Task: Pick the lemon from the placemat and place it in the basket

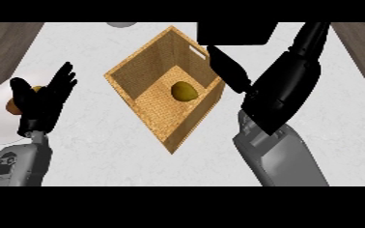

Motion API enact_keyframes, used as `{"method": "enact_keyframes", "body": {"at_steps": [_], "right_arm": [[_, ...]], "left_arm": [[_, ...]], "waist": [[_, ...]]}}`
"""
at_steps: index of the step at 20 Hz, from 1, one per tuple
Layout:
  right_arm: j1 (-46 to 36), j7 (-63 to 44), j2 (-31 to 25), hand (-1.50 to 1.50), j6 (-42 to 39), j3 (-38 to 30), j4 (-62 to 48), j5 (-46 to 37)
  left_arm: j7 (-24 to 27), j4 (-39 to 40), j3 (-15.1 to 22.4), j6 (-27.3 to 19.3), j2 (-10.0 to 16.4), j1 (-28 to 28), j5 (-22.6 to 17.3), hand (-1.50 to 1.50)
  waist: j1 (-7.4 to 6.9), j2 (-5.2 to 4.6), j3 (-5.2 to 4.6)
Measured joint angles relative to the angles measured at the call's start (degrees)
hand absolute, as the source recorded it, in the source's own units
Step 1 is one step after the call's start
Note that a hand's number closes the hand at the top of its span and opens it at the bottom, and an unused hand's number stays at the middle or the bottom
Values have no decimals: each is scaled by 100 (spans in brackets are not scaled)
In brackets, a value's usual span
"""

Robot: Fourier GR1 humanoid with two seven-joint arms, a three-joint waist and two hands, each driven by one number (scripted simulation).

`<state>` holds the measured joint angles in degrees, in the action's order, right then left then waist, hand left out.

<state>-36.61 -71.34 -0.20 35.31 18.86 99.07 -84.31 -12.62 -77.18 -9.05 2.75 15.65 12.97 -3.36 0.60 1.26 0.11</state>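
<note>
A yellow-green lemon (pixel 184 91) lies on the woven floor of the square wooden basket (pixel 137 64), which sits cornerwise at the counter's middle. My right hand (pixel 285 84) hovers just right of the basket, open. Its fingers stretch toward the far edge and its thumb (pixel 230 70) points over the basket's right corner. It holds nothing. The black placemat (pixel 235 33) lies behind the basket, partly hidden by that hand. My left hand (pixel 44 99) rests open at the left edge, fingers up.
A white plate (pixel 6 125) shows at the left edge behind my left hand, with an orange-brown item (pixel 11 105) on it. A grey round object (pixel 122 24) peeks in at the top. The white marbled counter (pixel 100 140) spreads in front of the basket.
</note>
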Motion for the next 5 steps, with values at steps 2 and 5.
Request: {"method": "enact_keyframes", "body": {"at_steps": [2,5], "right_arm": [[522,-38,7,-150,-46,221,520,82],[1422,-10,13,-150,-73,604,1373,147]], "left_arm": [[8,-16,-33,-24,-5,-68,-10,0],[22,-68,-77,-23,6,-178,-37,0]], "waist": [[61,7,-2],[136,12,-3]]}}
